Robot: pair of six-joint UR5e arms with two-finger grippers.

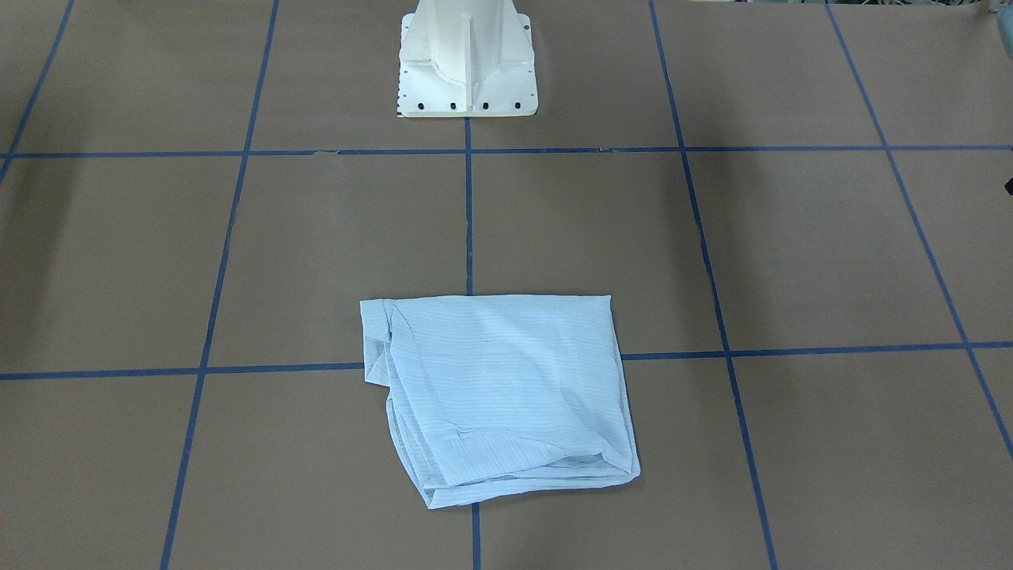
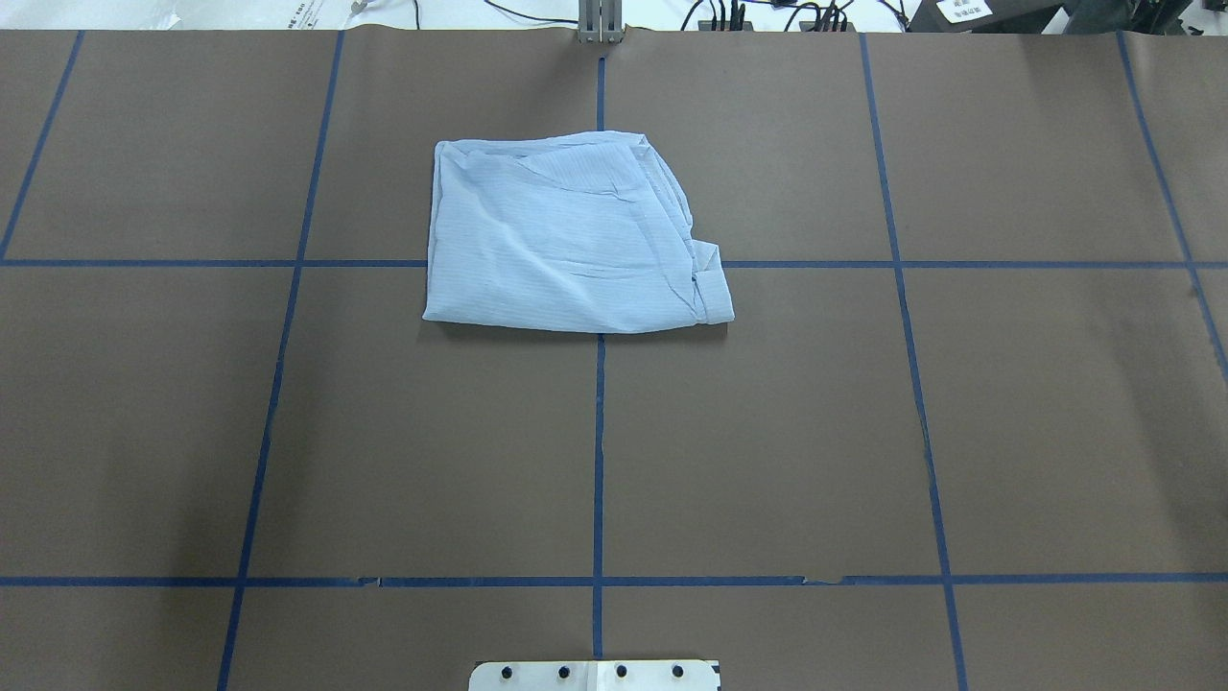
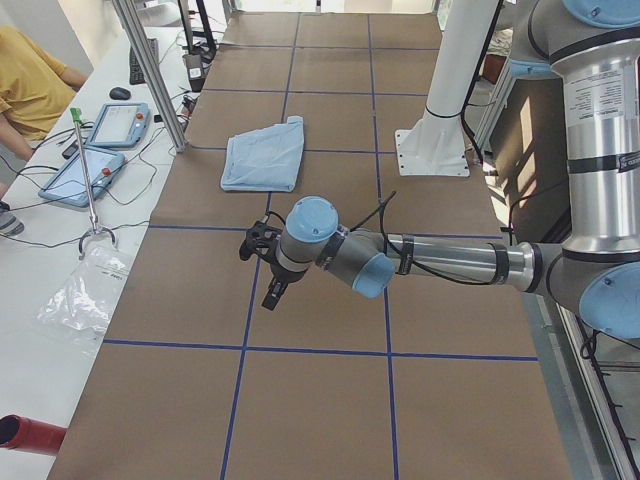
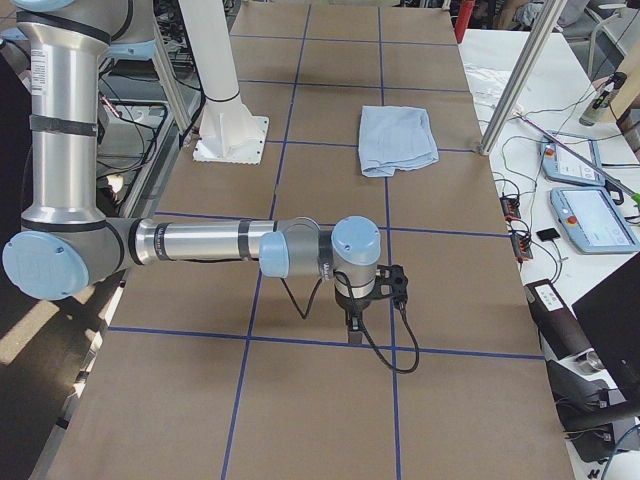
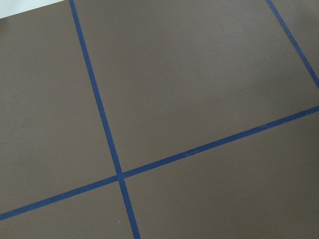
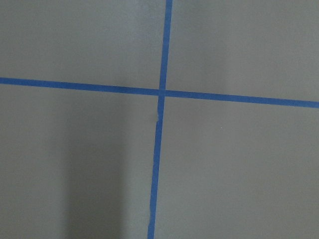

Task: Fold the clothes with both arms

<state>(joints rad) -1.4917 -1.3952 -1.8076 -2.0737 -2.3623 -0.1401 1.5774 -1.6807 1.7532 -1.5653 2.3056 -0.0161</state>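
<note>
**A:** Where is the shirt [image 2: 571, 245]?

**B:** It lies flat on the worktop [image 2: 767, 432], folded to a rough rectangle. It is on the far side from the white base [image 2: 595, 675] and straddles the centre tape line [image 2: 599, 432], a touch more to the left. Its long axis runs left to right.

**A:** And the arms?

**B:** Both are out at the worktop's ends, well apart from the shirt. The left pincer [image 3: 272, 290] hangs over bare worktop on the left, and the right pincer [image 4: 352, 322] does the same on the right. Either would have to reach inward and farther out.

**A:** Fingers apart or together?

**B:** Wide apart, on both hands.

**A:** Which is nearer?

**B:** Neither clearly, I'd judge. Perhaps the left, slightly.
</note>
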